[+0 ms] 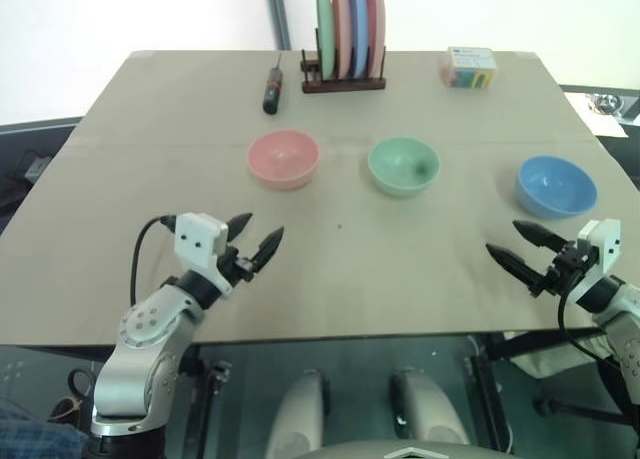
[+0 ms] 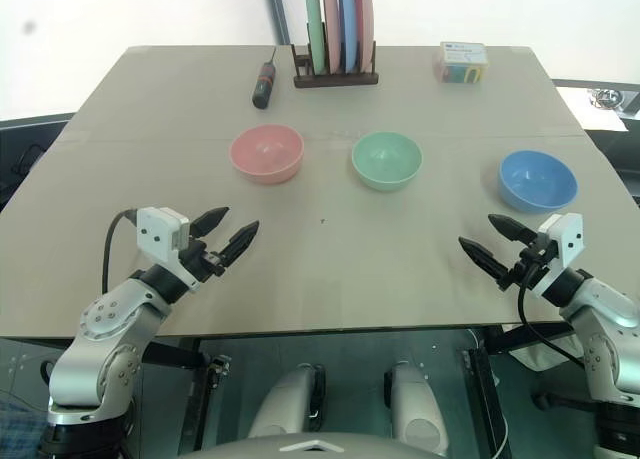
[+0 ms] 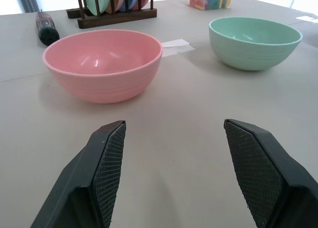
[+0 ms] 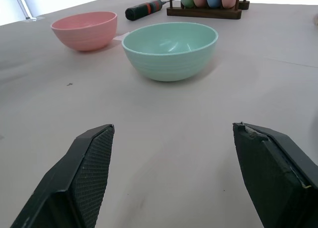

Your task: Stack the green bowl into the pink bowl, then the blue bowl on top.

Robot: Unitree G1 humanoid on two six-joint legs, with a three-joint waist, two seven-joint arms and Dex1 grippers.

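Note:
Three bowls stand in a row across the middle of the table (image 1: 330,279): the pink bowl (image 1: 284,158) on the left, the green bowl (image 1: 403,165) in the centre, the blue bowl (image 1: 556,186) on the right. All are upright, empty and apart. My left gripper (image 1: 257,236) hovers open near the front left, pointing toward the pink bowl (image 3: 103,63). My right gripper (image 1: 519,246) is open at the front right, just in front of the blue bowl and pointing toward the green bowl (image 4: 170,48). Neither holds anything.
A wooden rack (image 1: 343,79) with several upright coloured plates stands at the back centre. A black screwdriver (image 1: 272,87) lies to its left. A small box (image 1: 471,67) of coloured items sits at the back right. The table's front edge runs just under both grippers.

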